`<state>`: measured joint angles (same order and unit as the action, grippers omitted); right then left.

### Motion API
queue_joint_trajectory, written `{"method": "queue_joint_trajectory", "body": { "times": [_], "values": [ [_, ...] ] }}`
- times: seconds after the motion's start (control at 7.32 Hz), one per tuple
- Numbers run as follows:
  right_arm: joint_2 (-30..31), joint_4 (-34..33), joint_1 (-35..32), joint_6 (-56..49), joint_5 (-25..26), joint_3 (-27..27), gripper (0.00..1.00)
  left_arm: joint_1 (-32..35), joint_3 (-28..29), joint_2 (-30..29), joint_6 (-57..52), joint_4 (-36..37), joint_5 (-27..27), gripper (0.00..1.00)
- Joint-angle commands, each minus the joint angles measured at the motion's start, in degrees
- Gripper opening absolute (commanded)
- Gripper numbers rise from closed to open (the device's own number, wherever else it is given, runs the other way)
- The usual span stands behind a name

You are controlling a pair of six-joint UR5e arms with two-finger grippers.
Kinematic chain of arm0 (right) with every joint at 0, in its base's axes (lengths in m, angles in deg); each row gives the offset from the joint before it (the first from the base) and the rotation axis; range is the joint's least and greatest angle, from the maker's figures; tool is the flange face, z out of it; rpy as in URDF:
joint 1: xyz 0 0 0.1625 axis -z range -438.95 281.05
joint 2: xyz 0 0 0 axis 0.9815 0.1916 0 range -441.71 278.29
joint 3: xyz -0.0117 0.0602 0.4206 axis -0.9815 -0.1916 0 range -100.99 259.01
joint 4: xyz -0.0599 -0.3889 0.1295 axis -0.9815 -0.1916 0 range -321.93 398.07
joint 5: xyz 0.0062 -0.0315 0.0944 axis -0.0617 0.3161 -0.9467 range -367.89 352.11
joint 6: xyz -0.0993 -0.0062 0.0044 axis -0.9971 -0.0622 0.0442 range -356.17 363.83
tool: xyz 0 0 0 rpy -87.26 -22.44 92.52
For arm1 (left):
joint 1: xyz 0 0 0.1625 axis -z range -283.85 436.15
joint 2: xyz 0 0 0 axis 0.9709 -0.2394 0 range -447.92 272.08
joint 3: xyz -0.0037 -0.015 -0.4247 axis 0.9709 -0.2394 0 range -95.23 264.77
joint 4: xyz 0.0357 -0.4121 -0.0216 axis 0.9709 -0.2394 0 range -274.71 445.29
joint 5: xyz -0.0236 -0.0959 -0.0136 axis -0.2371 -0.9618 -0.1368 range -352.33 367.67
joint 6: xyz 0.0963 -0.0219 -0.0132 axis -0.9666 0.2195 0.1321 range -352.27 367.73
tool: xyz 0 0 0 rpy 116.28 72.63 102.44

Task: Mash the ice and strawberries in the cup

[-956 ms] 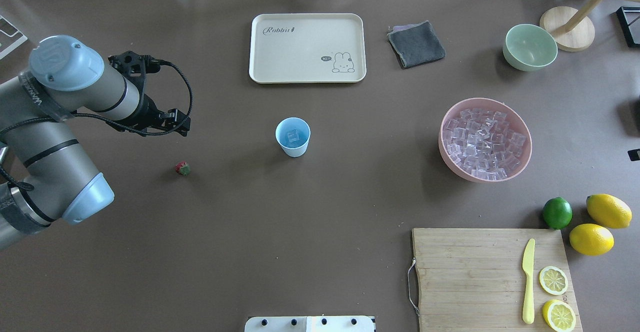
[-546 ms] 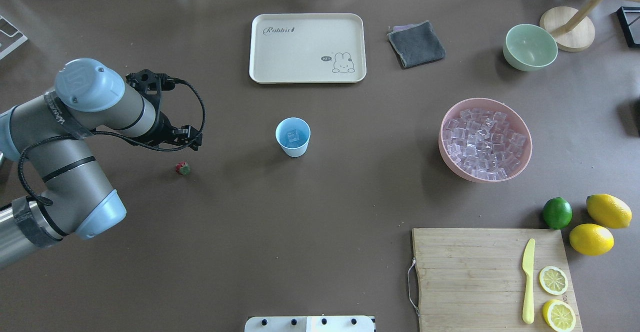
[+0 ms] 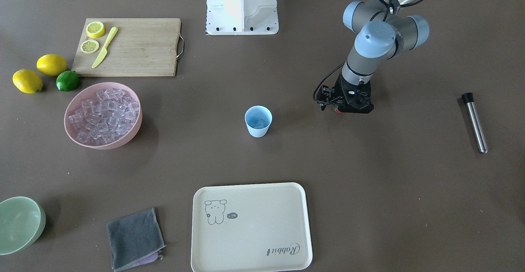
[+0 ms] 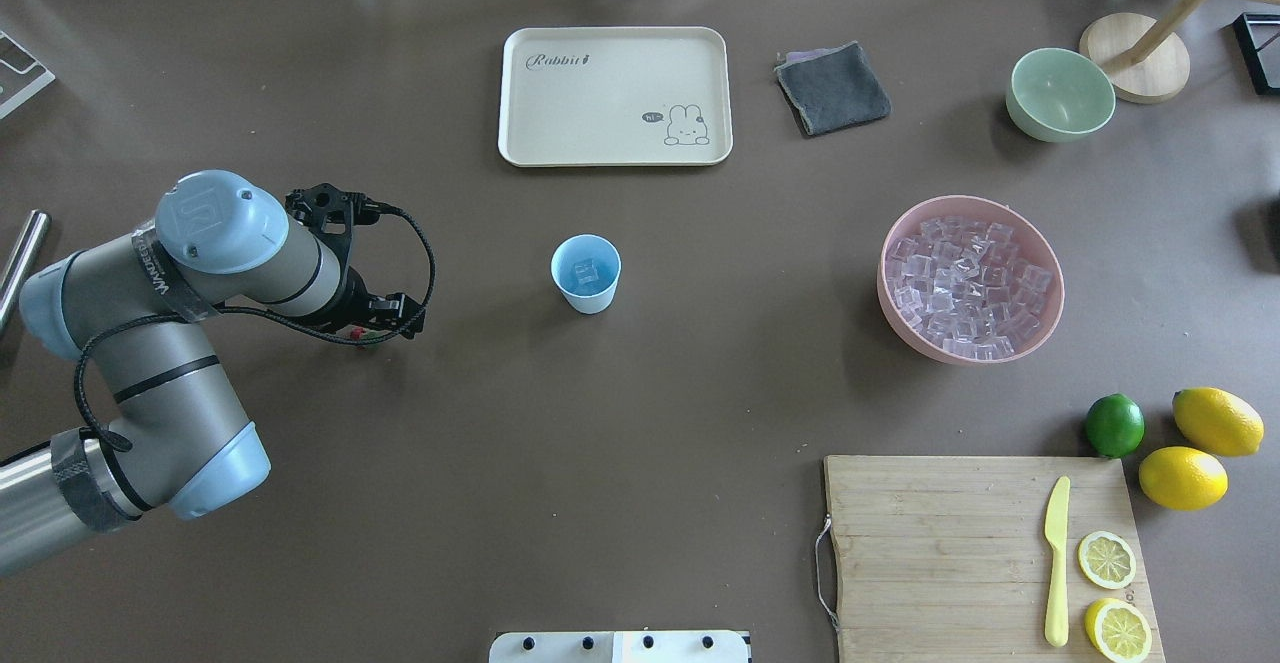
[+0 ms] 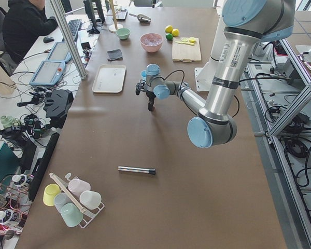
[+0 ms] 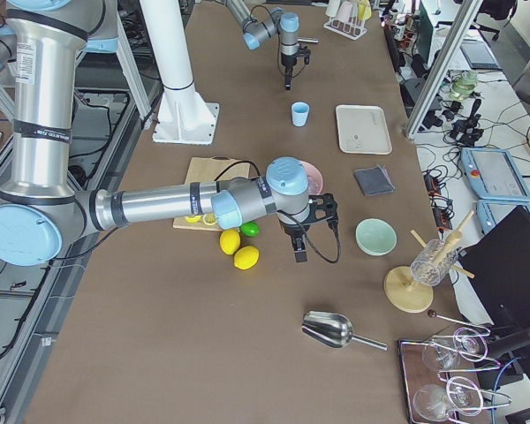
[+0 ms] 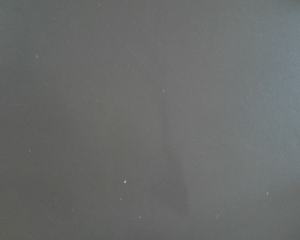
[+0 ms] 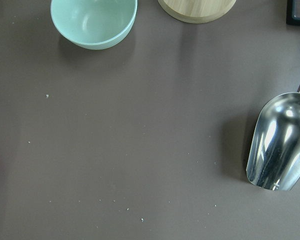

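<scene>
Hanging low over the strawberry point(image 4: 357, 331), your left gripper point(image 4: 375, 324) hides its jaws, so you cannot tell their spread. You find the cup point(image 4: 585, 288) holding ice point(image 4: 585, 270) well apart on the brown table point(image 4: 640, 423); more cubes fill the pink bowl point(image 4: 884, 288), and a person point(image 5: 22, 26) sits beside the table

The word "Rabbit" is printed in script on the cream tray point(image 4: 615, 93), at the upper middle of the overhead view. "hi" is written in a small dark bubble beside a drawn rabbit.
</scene>
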<state>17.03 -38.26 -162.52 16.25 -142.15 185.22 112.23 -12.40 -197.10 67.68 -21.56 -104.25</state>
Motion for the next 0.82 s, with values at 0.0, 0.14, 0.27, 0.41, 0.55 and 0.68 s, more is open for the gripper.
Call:
{"method": "queue_joint_trajectory", "body": {
  "times": [0.0,0.14,0.27,0.41,0.55,0.68],
  "values": [
    [0.4,-0.1,-0.6,-0.5,0.0,0.1,0.99,-0.1,0.4,0.5,-0.4,0.1,0.4,0.35],
    [0.1,-0.1,-0.6,-0.5,0.1,-0.2,0.99,-0.2,0.2,1.5,-0.4,0.1,0.4,0.33],
    [0.1,-0.2,-0.6,-0.5,0.0,0.0,0.99,-0.1,0.1,1.3,-0.5,0.1,0.2,0.3],
    [0.2,-0.2,-0.6,-0.5,0.0,0.1,0.99,0.2,-0.1,0.9,-0.6,0.2,-0.1,0.28],
    [0.3,-0.2,-0.9,-0.5,0.0,0.1,0.99,0.7,-0.6,-0.3,-0.7,0.8,-0.1,0.28],
    [0.5,-0.2,-1.1,-0.6,0.0,0.1,0.99,2.1,-0.6,-4.1,-0.7,2.9,-0.2,0.28]
  ]
}}
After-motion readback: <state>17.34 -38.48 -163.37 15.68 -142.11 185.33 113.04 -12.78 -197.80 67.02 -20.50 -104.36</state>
